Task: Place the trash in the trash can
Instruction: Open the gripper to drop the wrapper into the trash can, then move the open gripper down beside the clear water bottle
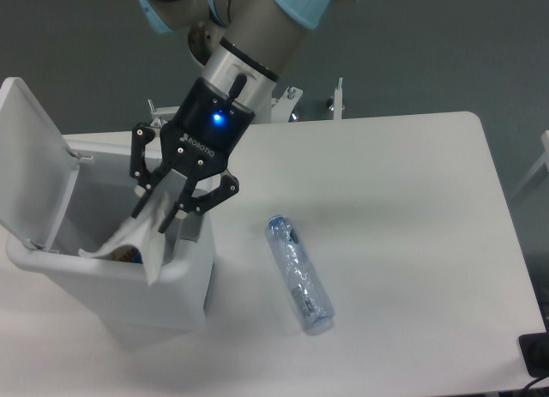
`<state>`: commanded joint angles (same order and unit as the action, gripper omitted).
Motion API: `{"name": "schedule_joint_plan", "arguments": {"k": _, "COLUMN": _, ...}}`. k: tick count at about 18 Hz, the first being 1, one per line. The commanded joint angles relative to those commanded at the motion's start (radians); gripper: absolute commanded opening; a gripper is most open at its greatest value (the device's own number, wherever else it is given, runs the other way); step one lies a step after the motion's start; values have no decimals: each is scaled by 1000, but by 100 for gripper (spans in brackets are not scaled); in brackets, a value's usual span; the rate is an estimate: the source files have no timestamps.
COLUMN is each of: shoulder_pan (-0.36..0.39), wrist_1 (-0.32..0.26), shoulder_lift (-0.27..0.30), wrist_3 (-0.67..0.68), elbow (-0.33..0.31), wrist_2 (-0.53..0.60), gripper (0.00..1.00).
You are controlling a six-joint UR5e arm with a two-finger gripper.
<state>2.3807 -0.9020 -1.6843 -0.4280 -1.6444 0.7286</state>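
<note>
Gripper point(163, 210) jaws pinching flat whitish plastic wrapper point(137, 238) over open white rectangular plastic trash can point(111, 277); crushed clear plastic bottle point(298, 273) lying mid-desk point(412, 243).

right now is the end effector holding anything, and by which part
Yes: the end effector grips the whitish wrapper by its upper end; the rest hangs over the open trash can.
</note>
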Motion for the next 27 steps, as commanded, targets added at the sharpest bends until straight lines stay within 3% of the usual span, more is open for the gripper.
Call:
{"name": "schedule_joint_plan", "arguments": {"k": 8, "shoulder_pan": 0, "wrist_1": 5, "shoulder_lift": -14, "wrist_3": -2, "elbow": 15, "wrist_2": 8, "gripper": 91}}
{"name": "schedule_joint_plan", "arguments": {"k": 10, "shoulder_pan": 15, "wrist_1": 20, "shoulder_lift": -34, "wrist_3": -8, "elbow": 60, "wrist_2": 8, "gripper": 96}}
{"name": "schedule_joint_plan", "arguments": {"k": 15, "shoulder_pan": 115, "wrist_1": 17, "shoulder_lift": -100, "wrist_3": -28, "elbow": 127, "wrist_2": 11, "gripper": 100}}
{"name": "schedule_joint_plan", "arguments": {"k": 17, "shoulder_pan": 178, "wrist_1": 18, "shoulder_lift": -123, "wrist_3": -63, "elbow": 139, "wrist_2": 85, "gripper": 100}}
{"name": "schedule_joint_plan", "arguments": {"k": 21, "shoulder_pan": 186, "wrist_1": 9, "shoulder_lift": -202, "wrist_3": -69, "elbow": 235, "wrist_2": 141, "gripper": 100}}
{"name": "schedule_joint_plan", "arguments": {"k": 27, "shoulder_pan": 186, "wrist_1": 5, "shoulder_lift": -270, "wrist_3": -77, "elbow": 245, "wrist_2": 239, "gripper": 100}}
